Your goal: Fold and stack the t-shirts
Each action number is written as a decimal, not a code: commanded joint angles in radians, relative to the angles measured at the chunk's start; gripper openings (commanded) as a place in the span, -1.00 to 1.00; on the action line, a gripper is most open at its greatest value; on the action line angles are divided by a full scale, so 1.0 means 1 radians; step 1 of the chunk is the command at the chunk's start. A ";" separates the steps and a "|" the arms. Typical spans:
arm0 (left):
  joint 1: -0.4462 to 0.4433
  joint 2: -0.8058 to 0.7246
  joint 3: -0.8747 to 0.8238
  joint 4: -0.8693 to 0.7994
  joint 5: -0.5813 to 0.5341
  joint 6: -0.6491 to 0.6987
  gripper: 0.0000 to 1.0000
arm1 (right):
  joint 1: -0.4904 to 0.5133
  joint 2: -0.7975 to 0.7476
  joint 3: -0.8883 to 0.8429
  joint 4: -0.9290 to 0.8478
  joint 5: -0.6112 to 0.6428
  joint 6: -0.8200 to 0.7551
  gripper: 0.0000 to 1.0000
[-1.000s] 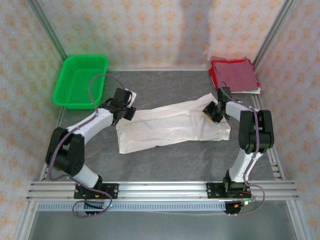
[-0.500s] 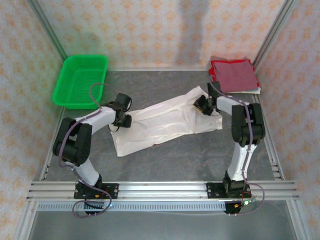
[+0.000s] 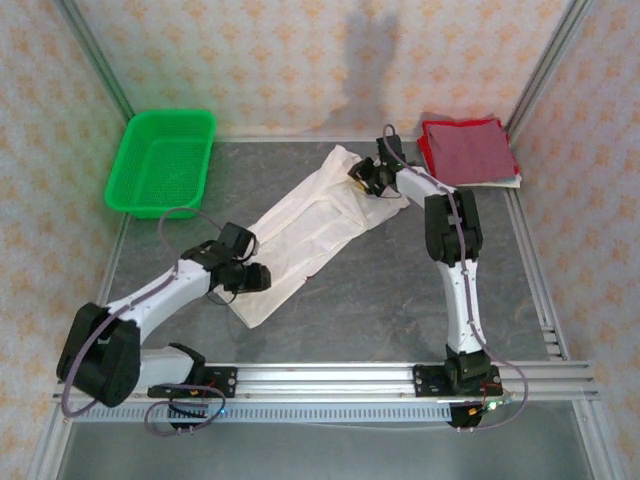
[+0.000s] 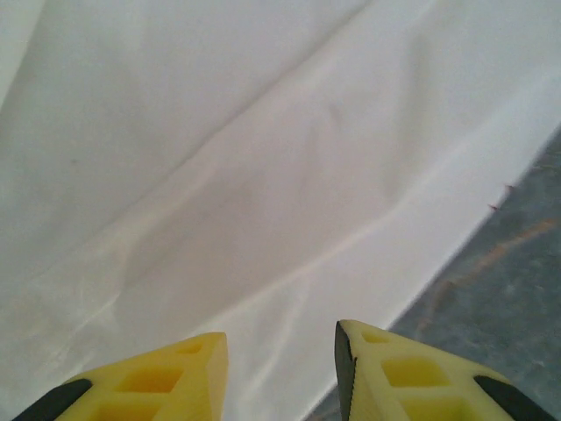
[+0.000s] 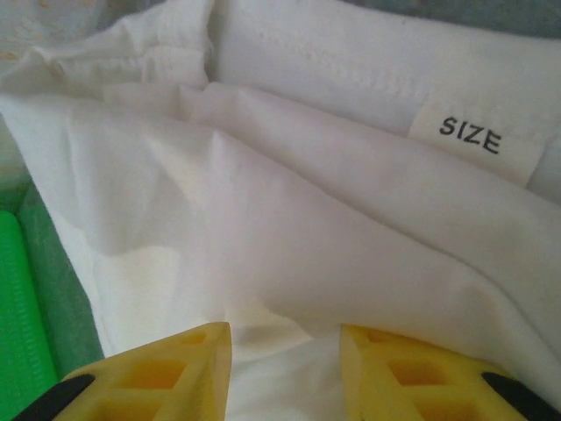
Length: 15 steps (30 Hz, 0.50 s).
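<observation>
my right fingers (image 5: 149,373) are apart over the white t-shirt (image 3: 300,225); whether my left fingers (image 4: 158,377) grip it, i cannot tell. shirt stretches from 7 to 1 o'clock across the desk (image 3: 380,290). recommend even tension, laid flat before folding.

White t-shirt (image 3: 300,235) stretched diagonally across the grey table (image 3: 390,300)
The left gripper (image 3: 255,278) sits at the shirt's near end and the right gripper (image 3: 362,178) at its far end. A green basket (image 3: 162,160) stands well left of the shirt, and a folded dark red t-shirt (image 3: 467,150) lies to its far right.
</observation>
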 commanded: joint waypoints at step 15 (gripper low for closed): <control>0.150 0.428 0.539 -0.002 -0.156 0.212 -0.41 | 0.015 -0.457 -0.517 -0.038 0.160 -0.039 -0.22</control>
